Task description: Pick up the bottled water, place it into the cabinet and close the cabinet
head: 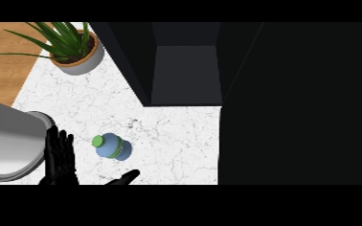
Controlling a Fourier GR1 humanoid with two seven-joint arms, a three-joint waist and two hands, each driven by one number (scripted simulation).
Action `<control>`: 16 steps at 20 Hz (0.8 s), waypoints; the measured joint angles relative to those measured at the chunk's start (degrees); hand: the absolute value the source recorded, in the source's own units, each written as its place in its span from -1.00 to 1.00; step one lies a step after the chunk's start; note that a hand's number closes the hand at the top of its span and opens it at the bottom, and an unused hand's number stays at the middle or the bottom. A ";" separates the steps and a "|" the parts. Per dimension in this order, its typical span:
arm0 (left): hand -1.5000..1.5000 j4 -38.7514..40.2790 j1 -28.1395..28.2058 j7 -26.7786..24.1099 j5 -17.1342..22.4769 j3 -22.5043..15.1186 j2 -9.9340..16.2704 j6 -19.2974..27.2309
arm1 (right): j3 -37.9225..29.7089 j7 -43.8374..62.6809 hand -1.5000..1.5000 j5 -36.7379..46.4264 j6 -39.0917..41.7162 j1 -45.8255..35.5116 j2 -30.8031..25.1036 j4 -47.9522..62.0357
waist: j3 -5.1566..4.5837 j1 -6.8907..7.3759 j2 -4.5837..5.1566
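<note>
Bottled water, one small blue bottle with green cap, upright on white marbled counter, just right of one black left hand, fingers straight and spread, thumb below bottle; one open dark cabinet; one potted green plant; right hand unseen; grey metal object cut off at left edge

Blue bottled water — green-capped, upright — before the open cabinet.

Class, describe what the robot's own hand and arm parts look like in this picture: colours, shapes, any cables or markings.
Only the left hand shows much: it is plain black, with slim, tapering fingers and a thumb. No cables, markings or sleeves are visible on it. The forearm is cut off by the lower edge, and the right hand is out of view.
</note>
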 measured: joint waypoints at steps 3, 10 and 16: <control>-1.00 5.91 -1.57 -4.51 4.30 3.39 -0.14 -2.23 | 0.38 -0.87 -1.00 0.20 0.34 1.13 0.02 -0.34 | -0.01 -0.10 0.01; -1.00 20.22 -6.32 -15.96 13.12 9.03 -0.88 -4.31 | 0.48 -4.34 -1.00 0.70 2.20 5.42 -0.17 -0.72 | 0.00 -0.29 0.03; -1.00 33.11 -9.54 -26.48 19.31 14.13 -0.79 -8.38 | 1.47 -6.27 -1.00 1.33 3.12 8.22 -0.29 -1.06 | -0.01 -0.35 0.04</control>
